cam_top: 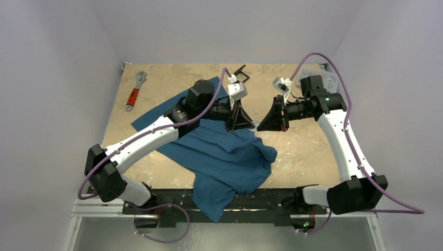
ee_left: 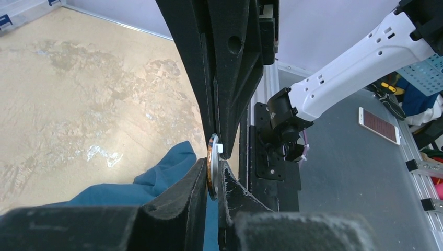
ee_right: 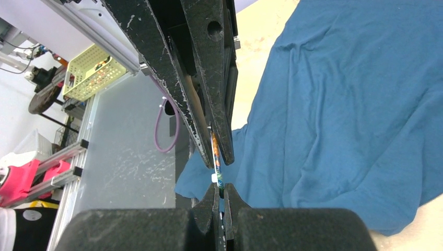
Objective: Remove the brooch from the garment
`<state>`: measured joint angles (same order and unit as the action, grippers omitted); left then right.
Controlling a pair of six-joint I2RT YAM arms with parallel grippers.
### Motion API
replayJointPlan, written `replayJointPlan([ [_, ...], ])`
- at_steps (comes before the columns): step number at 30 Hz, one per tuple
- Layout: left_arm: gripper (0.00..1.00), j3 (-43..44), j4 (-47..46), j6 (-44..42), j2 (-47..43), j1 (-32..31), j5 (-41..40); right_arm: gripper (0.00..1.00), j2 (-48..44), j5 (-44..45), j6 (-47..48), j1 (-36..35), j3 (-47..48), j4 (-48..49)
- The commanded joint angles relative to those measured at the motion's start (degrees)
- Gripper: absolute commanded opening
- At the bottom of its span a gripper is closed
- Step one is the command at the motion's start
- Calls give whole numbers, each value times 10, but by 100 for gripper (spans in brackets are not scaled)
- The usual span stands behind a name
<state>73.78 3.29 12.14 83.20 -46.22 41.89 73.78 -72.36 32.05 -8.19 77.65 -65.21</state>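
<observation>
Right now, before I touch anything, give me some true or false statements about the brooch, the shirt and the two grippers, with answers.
1. The left gripper and the right gripper are both closed on the brooch. True.
2. The brooch lies flat on the table. False: it is held on edge between the fingertips, above the table.
3. Part of the garment hangs over the table's near edge. True.
4. The wrench rests on the garment. False: it lies on bare tabletop at the far left, apart from the cloth.
</observation>
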Motion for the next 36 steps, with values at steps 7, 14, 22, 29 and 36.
replayJointPlan([
  [7, 7, 38, 42, -48, 26, -13, -39, 0, 0, -36, 5, -4, 26, -10],
  [14, 8, 49, 59, -59, 37, -20, -47, 0, 1, -35, 3, -4, 27, -11],
  [22, 9, 56, 67, -63, 46, -24, -55, 0, 3, -36, 5, -4, 30, -12],
  [29, 12, 63, 75, -69, 51, -27, -69, 0, 7, -37, 10, -4, 33, -17],
  [36, 15, 67, 80, -70, 56, -32, -76, 0, 7, -37, 13, -4, 34, -20],
])
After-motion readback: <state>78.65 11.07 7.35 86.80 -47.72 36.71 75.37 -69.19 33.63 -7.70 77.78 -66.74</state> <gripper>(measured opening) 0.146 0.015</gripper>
